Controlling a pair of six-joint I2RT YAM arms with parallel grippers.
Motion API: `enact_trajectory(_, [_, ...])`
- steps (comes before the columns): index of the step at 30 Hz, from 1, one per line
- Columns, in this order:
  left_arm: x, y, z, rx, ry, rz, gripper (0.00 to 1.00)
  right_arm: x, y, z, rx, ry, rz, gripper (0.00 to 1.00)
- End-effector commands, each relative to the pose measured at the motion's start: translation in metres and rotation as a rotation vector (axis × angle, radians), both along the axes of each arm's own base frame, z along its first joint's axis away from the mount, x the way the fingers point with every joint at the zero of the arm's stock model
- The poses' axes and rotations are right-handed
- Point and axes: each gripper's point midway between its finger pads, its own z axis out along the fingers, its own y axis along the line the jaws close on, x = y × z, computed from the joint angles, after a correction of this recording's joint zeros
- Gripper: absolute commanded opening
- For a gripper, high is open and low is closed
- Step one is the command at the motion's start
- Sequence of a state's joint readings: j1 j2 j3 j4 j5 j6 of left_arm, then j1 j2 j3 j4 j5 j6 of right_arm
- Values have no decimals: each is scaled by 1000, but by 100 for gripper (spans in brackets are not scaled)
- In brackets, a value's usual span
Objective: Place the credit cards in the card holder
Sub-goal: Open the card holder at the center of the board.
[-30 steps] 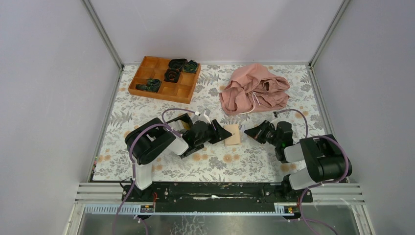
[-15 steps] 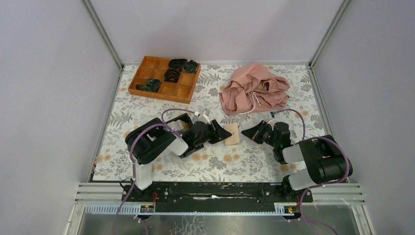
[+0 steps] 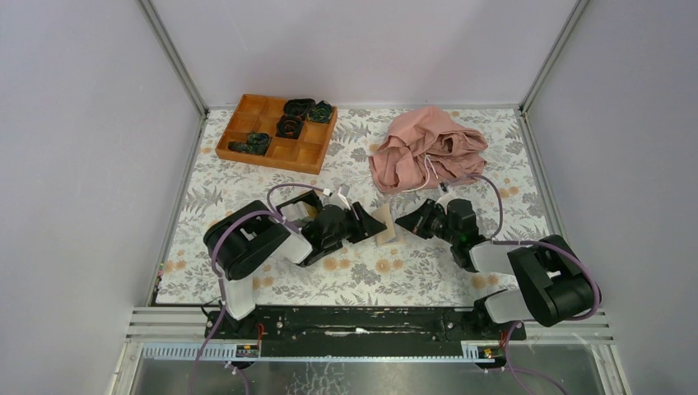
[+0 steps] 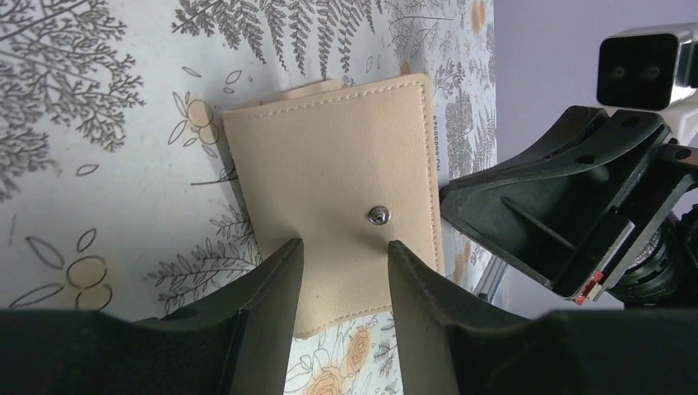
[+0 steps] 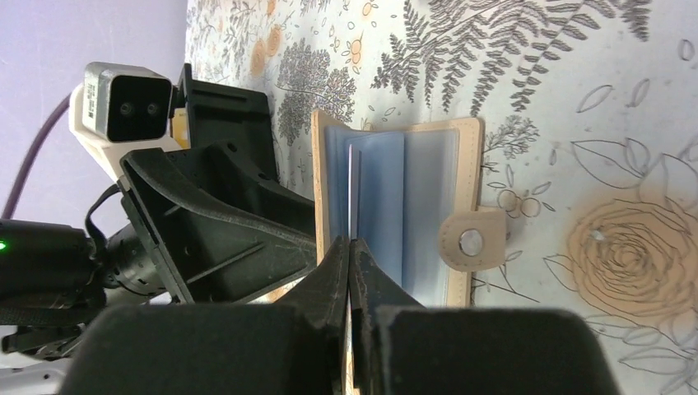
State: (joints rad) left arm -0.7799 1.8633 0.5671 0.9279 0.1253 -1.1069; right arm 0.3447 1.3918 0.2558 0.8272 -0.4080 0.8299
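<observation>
While both arms reach in low over the flower-printed worktop (image 3: 370, 280), I see the tan card holder (image 3: 383, 226) near its middle, tipped up at a tilt between the two tools. The left tool (image 3: 365, 224) sits behind the holder's plain outer face. Its two black fingers (image 4: 263, 313) are spread apart, and the face and its metal snap stud (image 4: 378, 216) show in the gap between them. From the right wrist camera the holder is open toward me, showing pale blue sleeves (image 5: 387, 206) and a strap tab (image 5: 471, 241) with its snap. The right tool (image 5: 350, 247) is pressed together on a credit card (image 5: 350, 193). The card is seen edge-on as a thin pale line, standing against the blue sleeves; I cannot tell whether it is inside one. At the back left of the worktop is an orange-brown tray (image 3: 245, 122) holding dark coiled items (image 3: 290, 125), and at the back, just right of centre, lies a crumpled pink cloth (image 3: 428, 152).
</observation>
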Motion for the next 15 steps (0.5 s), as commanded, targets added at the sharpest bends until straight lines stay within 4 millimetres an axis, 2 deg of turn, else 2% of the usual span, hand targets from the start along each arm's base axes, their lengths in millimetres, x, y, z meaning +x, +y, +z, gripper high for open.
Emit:
enact_trajectory(1, [-9,18,-16,65,34,2,50,8,17,14,-46,-69,34,0])
enact_trajectory(11, [-11,34,-8,84,13,27,51,6,37,9,-207,-114,62,0])
enact_trajectory(15, [-13,39,-9,92,14,34,51,6,43,14,-280,-152,59,0])
